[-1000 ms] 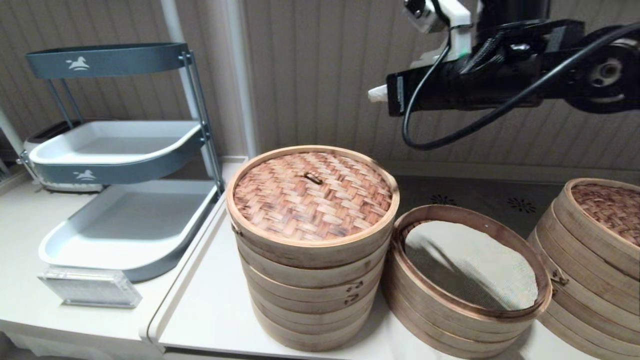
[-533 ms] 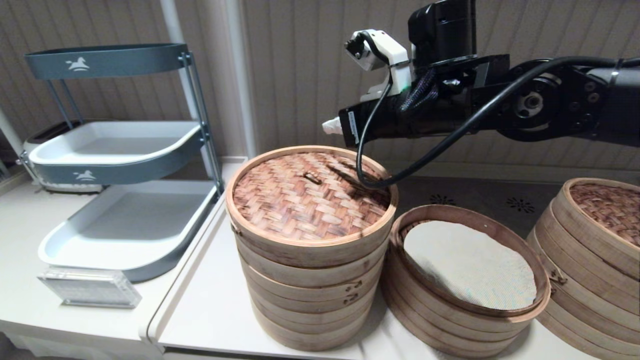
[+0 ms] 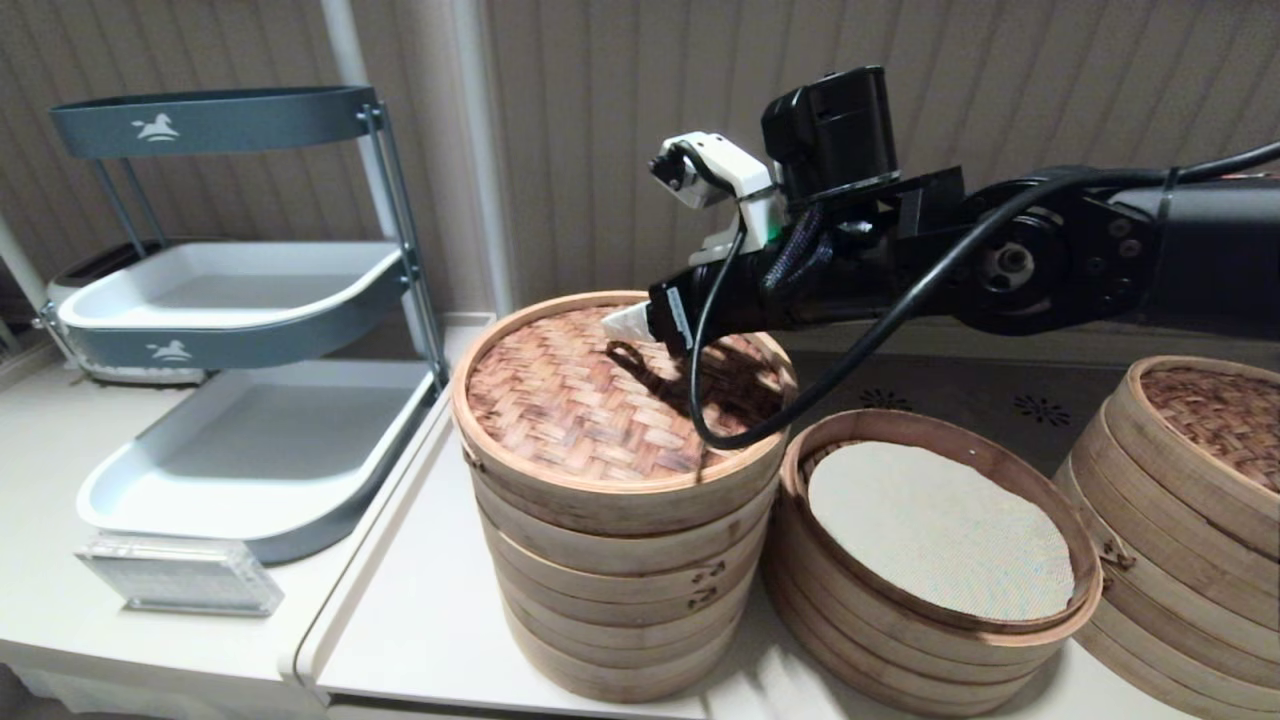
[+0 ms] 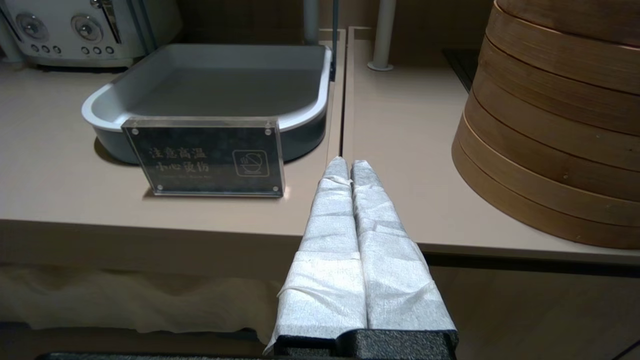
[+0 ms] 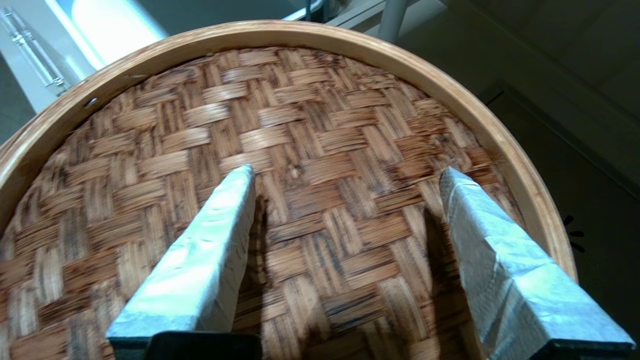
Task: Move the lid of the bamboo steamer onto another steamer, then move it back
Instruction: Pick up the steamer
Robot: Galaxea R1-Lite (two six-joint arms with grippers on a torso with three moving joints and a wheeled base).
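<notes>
On the left of the tabletop (image 3: pixel 400 610) a grey tiered rack (image 3: pixel 235 300) is standing with a small clear sign (image 3: pixel 178 575) in front of it. The left end effector (image 4: pixel 350 170) is hanging low off the front edge of the tabletop, near that sign, with its wrapped fingers pressed together and holding nothing; this arm is idle.

Next along, the bamboo steamer lid (image 3: pixel 600 400) is sitting flat on top of a tall steamer stack (image 3: pixel 620 590), its woven top facing up and its pale rim band flush with the ring below. The right end effector (image 3: pixel 632 325) is reaching in from the right and hovering just above the middle of the lid, beside the small loop handle (image 3: pixel 628 352). Its fingers (image 5: pixel 200 260) are spread wide over the weave with nothing between them; whether the tips are touching the surface is not clear.

The lid is probably light and fairly stiff, though the weave may flex a little under pressure. Its rim looks too wide for this opening, so the loop handle is the likely place to pinch. That loop is thin, so the grip would need to be centred, or the lid could tilt or swing.

To the right, the low open steamer (image 3: pixel 940 560) is waiting with its cream liner showing, touching the stack. Another lidded stack (image 3: pixel 1190 520) is standing at the far right.
</notes>
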